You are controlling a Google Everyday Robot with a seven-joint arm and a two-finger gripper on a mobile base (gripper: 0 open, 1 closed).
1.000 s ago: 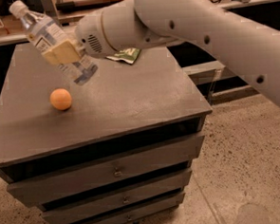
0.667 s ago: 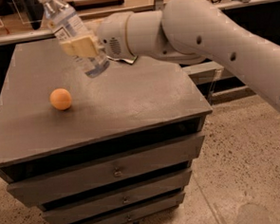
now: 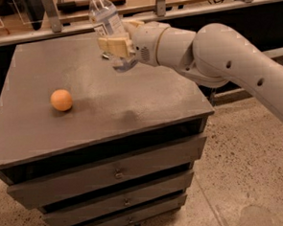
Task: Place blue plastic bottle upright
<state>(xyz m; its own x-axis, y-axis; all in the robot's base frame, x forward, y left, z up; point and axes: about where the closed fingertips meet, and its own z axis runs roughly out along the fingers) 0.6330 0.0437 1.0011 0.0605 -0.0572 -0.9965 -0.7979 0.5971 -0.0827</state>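
The gripper (image 3: 114, 45), closed on the slightly tilted blue plastic bottle (image 3: 104, 15), hangs above the back of the grey cabinet top; better straighten it, lower slowly, then release.

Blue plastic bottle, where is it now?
In the camera view the blue plastic bottle is held in the gripper above the back of the grey cabinet top, up and right of the round orange.

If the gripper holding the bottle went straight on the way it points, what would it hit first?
Probably nothing nearby. The gripper, shut on the blue plastic bottle, points toward the picture's left above the cabinet top; that line looks free, passing behind the orange, though depth is unclear.
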